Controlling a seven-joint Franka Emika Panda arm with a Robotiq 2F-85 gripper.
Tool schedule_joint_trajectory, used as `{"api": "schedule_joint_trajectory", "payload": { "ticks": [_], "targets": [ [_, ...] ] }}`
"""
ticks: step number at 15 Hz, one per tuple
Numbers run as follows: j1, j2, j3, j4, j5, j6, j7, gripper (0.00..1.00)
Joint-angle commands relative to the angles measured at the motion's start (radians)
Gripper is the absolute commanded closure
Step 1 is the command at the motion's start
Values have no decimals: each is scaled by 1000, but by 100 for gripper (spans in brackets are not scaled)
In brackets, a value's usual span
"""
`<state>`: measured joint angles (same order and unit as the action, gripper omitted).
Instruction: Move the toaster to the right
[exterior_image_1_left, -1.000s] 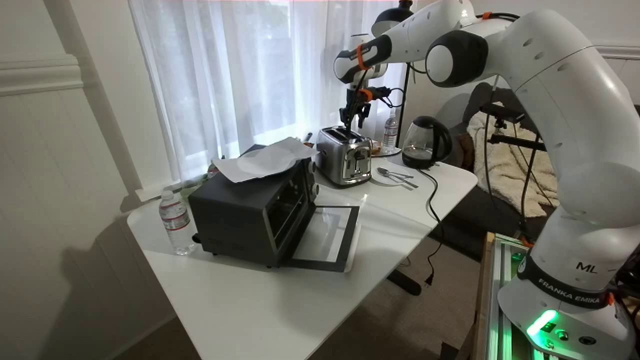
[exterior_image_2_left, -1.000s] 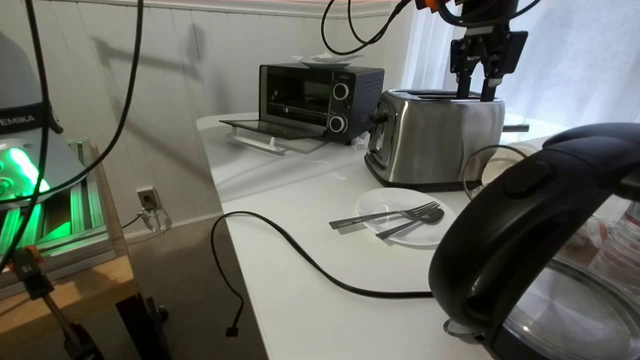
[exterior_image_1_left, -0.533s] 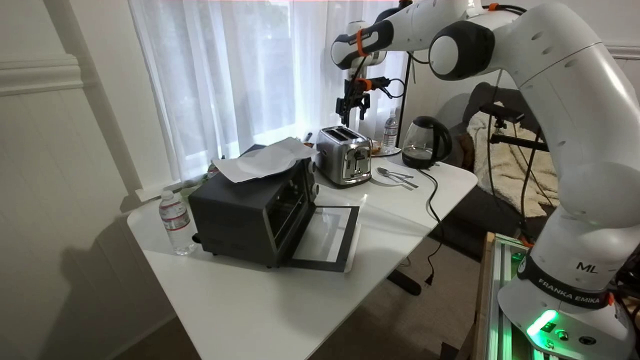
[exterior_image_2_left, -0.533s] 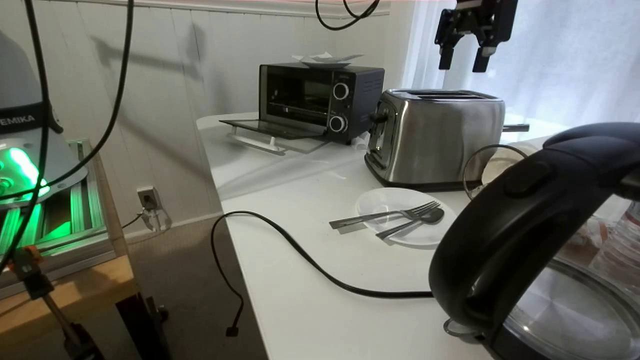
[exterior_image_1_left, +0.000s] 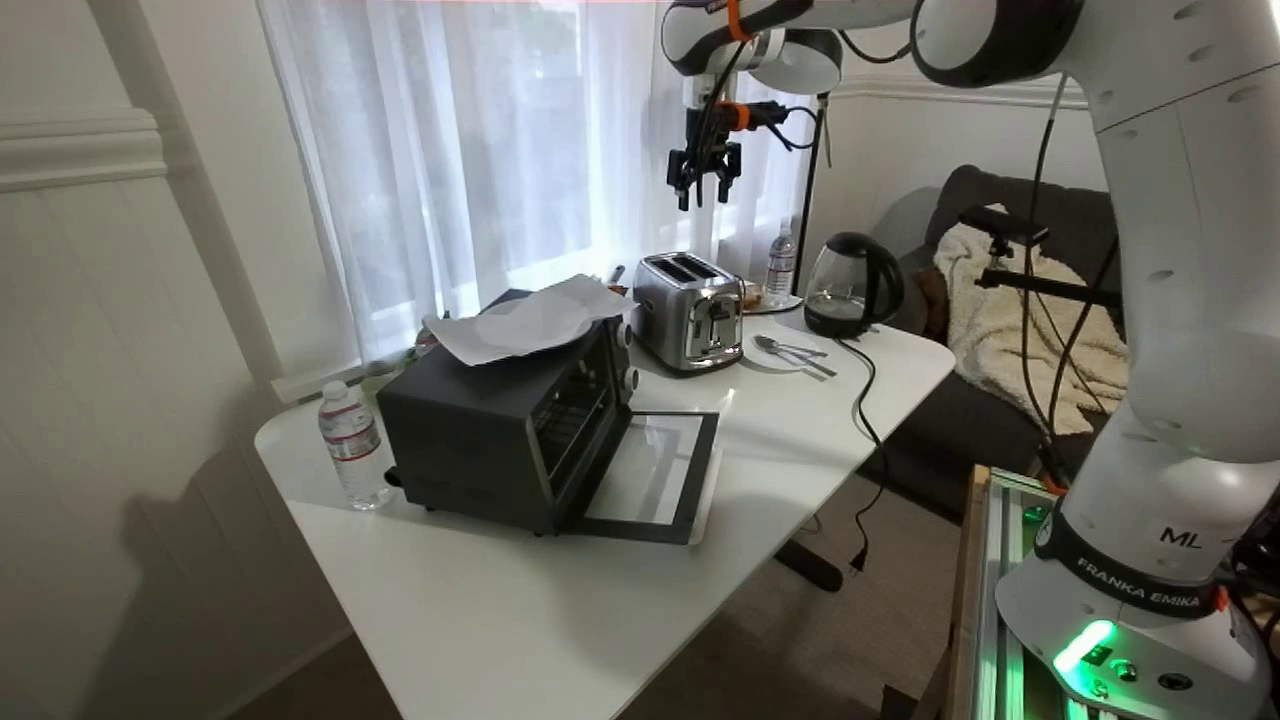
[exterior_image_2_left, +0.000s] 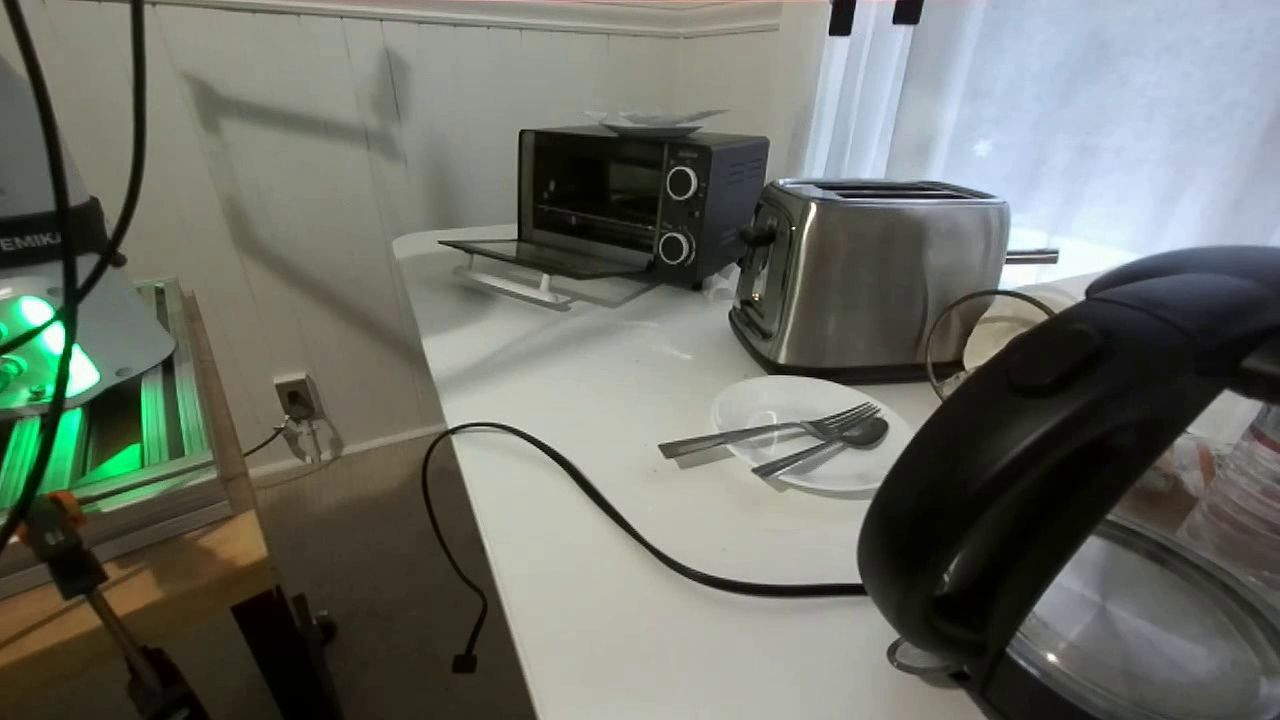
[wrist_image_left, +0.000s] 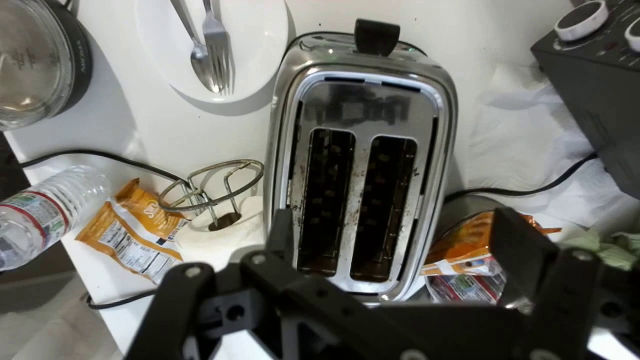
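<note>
Over toaster (wrist_image_left: 360, 167), hand (exterior_image_2_left: 874, 22) hangs well clear, spread apart, gripping nothing. Toaster's on tabletop (exterior_image_1_left: 560, 620), btwn oven (exterior_image_1_left: 455, 450) & plate (wrist_image_left: 260, 40). Step's prob. wrap-up, shift maybe done; next calls for straight up & away, re-grip only if needed.

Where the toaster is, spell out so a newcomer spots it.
On the white table, find the dark oven with its glass door down. In both exterior views, the toaster stands between that oven and the black-handled kettle. Unlike either, it has a silver metal body with two top slots.
</note>
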<state>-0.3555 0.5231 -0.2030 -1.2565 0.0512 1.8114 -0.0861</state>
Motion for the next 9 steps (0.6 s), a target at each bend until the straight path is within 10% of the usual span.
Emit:
{"api": "schedule_joint_trajectory", "payload": {
  "ticks": [1,9],
  "targets": [
    [27,-210,-13,-238,-39,67,-12,0],
    [33,-521,-24,-567,-81,113,-133,0]
  ]
}}
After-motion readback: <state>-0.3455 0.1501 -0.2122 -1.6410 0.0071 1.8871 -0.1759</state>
